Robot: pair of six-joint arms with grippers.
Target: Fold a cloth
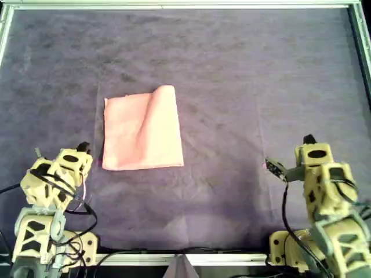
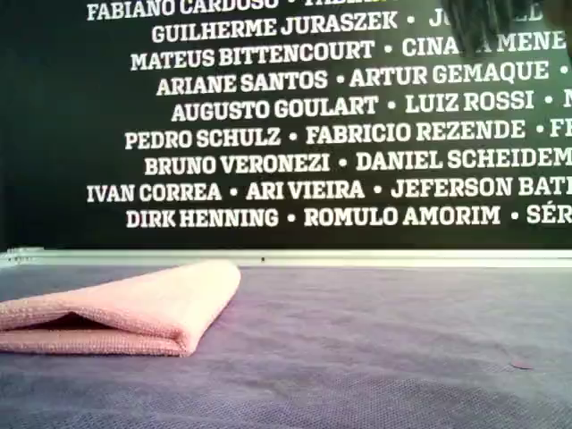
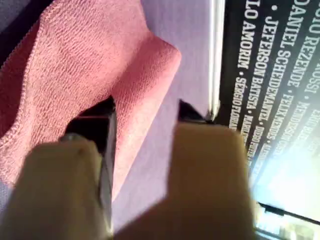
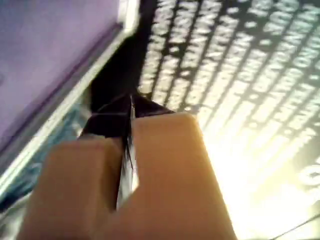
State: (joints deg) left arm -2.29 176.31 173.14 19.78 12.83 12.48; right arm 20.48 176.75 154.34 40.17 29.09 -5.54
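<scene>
The salmon-pink cloth [image 1: 142, 128] lies folded over on the purple mat [image 1: 243, 87], left of centre in the overhead view; its fold makes a raised rounded edge. It also shows at the exterior view's left as a doubled cloth [image 2: 116, 308]. My left gripper [image 1: 83, 149] sits near the cloth's near-left corner in the overhead view, open, with the cloth [image 3: 75, 75] ahead of its fingers [image 3: 97, 125] and nothing held. My right gripper [image 1: 308, 141] rests far to the overhead view's right, shut and empty, its fingertips [image 4: 130, 107] pressed together.
A metal frame [image 1: 174, 6] borders the mat on all sides. A dark wall with white printed names [image 2: 313, 107] stands behind the far edge. Cables [image 1: 78, 205] trail by the left arm's base.
</scene>
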